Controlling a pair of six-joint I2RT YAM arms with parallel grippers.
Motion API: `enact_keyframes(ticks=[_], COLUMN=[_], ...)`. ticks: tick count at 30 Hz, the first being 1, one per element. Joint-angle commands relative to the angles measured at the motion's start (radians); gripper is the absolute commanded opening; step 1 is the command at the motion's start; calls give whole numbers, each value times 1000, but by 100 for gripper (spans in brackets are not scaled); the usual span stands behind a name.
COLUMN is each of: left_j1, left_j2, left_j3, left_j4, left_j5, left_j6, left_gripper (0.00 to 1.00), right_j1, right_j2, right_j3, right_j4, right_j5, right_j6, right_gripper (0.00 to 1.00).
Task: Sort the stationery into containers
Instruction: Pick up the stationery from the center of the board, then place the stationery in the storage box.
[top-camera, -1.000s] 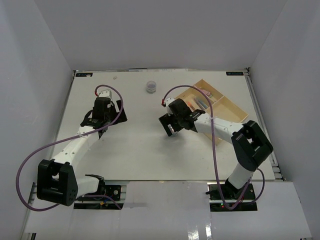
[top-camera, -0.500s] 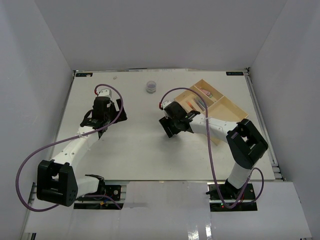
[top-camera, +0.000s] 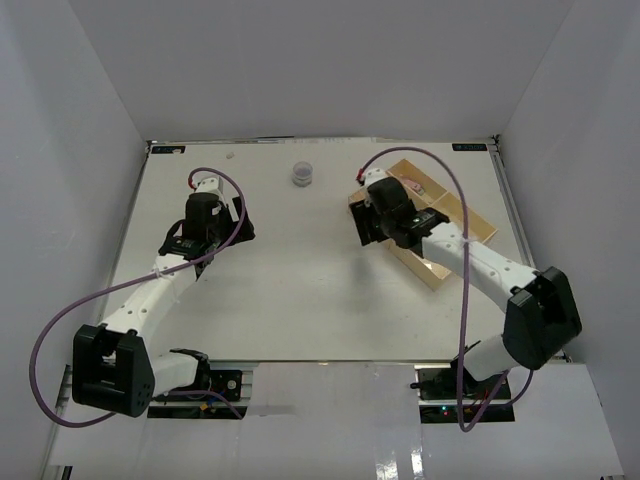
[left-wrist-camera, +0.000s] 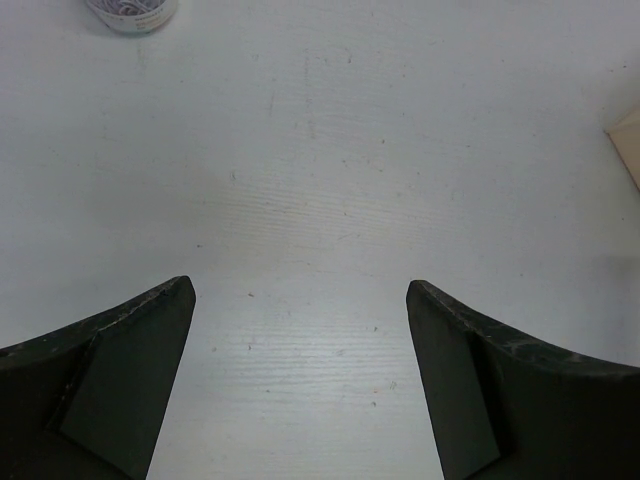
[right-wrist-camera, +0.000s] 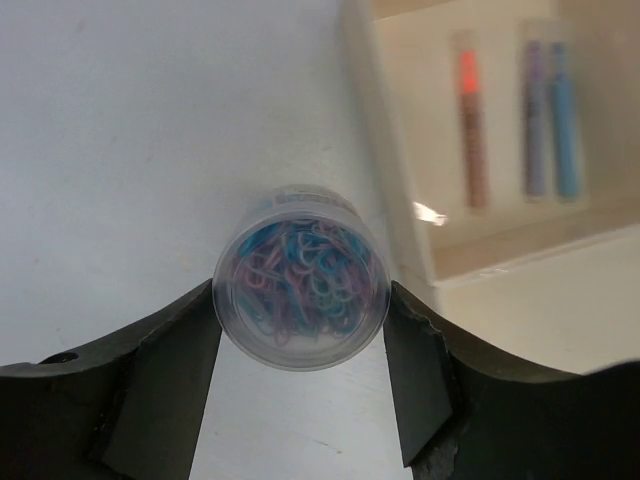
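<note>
Your right gripper (right-wrist-camera: 301, 315) clamps a clip tub (right-wrist-camera: 300, 285) just beside the tray (right-wrist-camera: 372, 170). Your left gripper (left-wrist-camera: 300, 295) gapes wide over the table (left-wrist-camera: 330, 150).

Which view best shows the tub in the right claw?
The right wrist view: the clear tub of coloured paper clips sits centred, clamped by the right claw. The top external view hides it under the right arm; the left wrist view shows only another tub.

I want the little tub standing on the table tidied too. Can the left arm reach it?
Probably yes: the left gripper is open and empty, and only table lies between it and the tub. Nothing blocks it.
</note>
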Motion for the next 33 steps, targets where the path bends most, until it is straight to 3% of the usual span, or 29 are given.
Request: enact_keyframes(ticks=[1, 5, 11, 21, 33], left_j1=[3, 4, 3, 4, 4], left_j2=[-43, -58, -62, -64, -59], left_j3=[0, -6, -7, -14, -14], left_j4=[19, 22, 22, 29, 32], left_j5=[17, 28, 33, 31, 31], left_j6=[-4, -10, -11, -11, -5], left_gripper=[98, 98, 98, 98, 98], right_j1=[-144, -340, -513, -612, -643], right_j2=[-105, -141, -101, 96, 228], right_j3=[20, -32, -54, -58, 17], right_j4=[8, 9, 34, 187, 239], right_j5=[81, 69, 45, 5, 21], right_j6=[30, 45, 63, 77, 73], right_gripper=[39, 39, 39, 36, 36])
